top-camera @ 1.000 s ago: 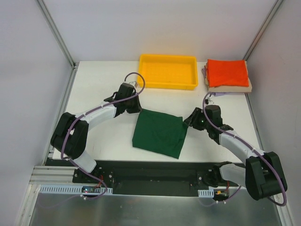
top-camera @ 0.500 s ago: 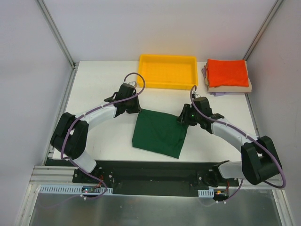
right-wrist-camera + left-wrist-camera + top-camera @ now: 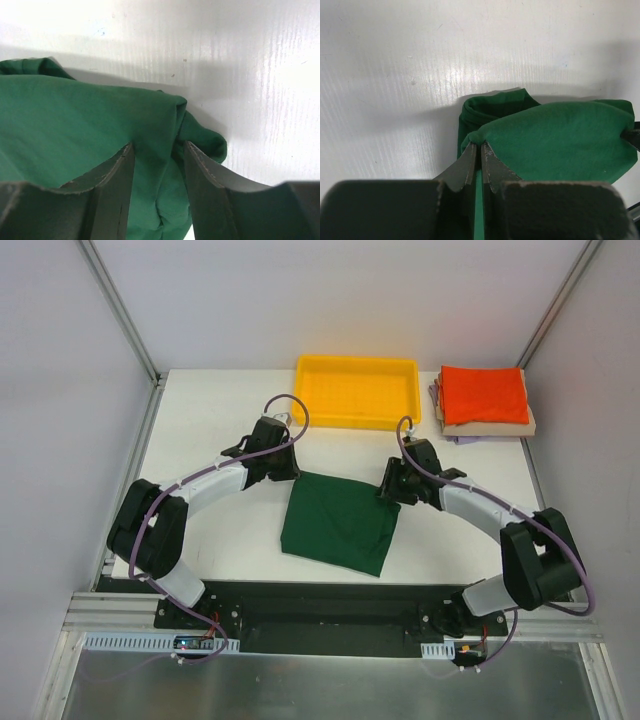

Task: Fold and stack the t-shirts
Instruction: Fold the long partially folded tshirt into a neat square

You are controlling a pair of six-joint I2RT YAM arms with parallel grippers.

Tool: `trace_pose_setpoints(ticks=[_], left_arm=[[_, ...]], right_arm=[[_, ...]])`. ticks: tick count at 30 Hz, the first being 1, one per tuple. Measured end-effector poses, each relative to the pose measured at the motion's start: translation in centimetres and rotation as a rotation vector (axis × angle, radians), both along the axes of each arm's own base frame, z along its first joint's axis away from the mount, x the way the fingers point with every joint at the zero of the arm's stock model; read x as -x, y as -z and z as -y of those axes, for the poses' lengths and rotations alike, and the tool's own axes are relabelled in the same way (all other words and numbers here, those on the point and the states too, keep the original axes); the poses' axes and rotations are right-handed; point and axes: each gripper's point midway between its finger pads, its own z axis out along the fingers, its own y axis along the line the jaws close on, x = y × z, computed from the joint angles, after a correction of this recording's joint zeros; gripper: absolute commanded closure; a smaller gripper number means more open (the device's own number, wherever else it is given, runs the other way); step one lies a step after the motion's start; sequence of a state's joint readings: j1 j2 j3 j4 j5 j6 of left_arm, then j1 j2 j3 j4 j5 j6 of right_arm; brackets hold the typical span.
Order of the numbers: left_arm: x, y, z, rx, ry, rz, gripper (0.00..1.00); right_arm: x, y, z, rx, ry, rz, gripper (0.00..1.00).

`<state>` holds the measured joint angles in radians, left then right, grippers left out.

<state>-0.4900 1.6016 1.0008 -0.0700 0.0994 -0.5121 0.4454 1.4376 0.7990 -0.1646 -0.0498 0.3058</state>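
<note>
The dark green t-shirt (image 3: 338, 522) lies folded into a rough square mid-table. My left gripper (image 3: 290, 472) is shut on its far-left corner; the left wrist view shows the left gripper (image 3: 480, 144) pinching a small bunch of the green cloth (image 3: 560, 140). My right gripper (image 3: 388, 486) is at the far-right corner. In the right wrist view the right gripper (image 3: 158, 145) stands open, its jaws astride a fold of the shirt (image 3: 75, 125) without squeezing it. At the back right is a stack of folded t-shirts: orange-red (image 3: 484, 394) on tan (image 3: 500, 427), with lavender (image 3: 437, 396) peeking out at the left.
A yellow plastic tray (image 3: 357, 424) stands at the back centre, just beyond the green shirt. White walls with metal rails close in the table at left (image 3: 150, 440) and right (image 3: 535, 475). Both arms' cables loop above the wrists.
My right gripper has swung left and farther from the arm bases, onto the shirt's far-right corner, its jaws parting slightly. The left gripper and shirt have stayed put.
</note>
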Motion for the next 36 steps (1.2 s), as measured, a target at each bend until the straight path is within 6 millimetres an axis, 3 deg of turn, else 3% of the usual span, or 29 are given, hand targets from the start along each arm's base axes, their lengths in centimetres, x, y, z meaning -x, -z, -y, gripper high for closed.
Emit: trace_pose_setpoints(ticks=[3,7,9,13,16,19,24,30,36], left_arm=[[0.0,0.0,0.0,0.000,0.000,0.000,1.00],[0.0,0.0,0.0,0.000,0.000,0.000,1.00],[0.0,0.0,0.0,-0.001,0.001,-0.001,1.00],[0.0,-0.2,-0.1,-0.002,0.001,0.003,1.00],[0.6,-1.2,-0.4,0.009,0.000,0.026,1.00],[2.0,-2.8,-1.2,0.031,-0.004,0.068,1.00],[5.6,-6.5,-3.1,0.105,-0.026,0.180,1.00],[10.2,-9.7,-4.9,0.221,-0.018,0.325,1.00],[11.9,-11.8,-5.2,0.288,0.009,0.413,1.00]], right_arm=[[-0.5,0.3,-0.1,0.013,0.005,-0.012,0.62],[-1.3,0.7,-0.6,0.010,0.004,-0.018,0.91],[-1.6,0.8,-0.7,0.009,0.004,-0.020,0.99],[-1.8,0.3,-0.9,-0.003,0.001,0.001,0.99],[-1.1,-1.6,-1.1,-0.035,-0.021,0.054,0.99],[0.8,-5.0,-1.6,-0.098,-0.073,0.144,0.99],[6.1,-10.2,-2.7,-0.254,-0.209,0.300,0.99],[11.9,-12.2,-2.9,-0.441,-0.330,0.387,0.99],[15.2,-14.4,-4.2,-0.563,-0.448,0.424,0.99]])
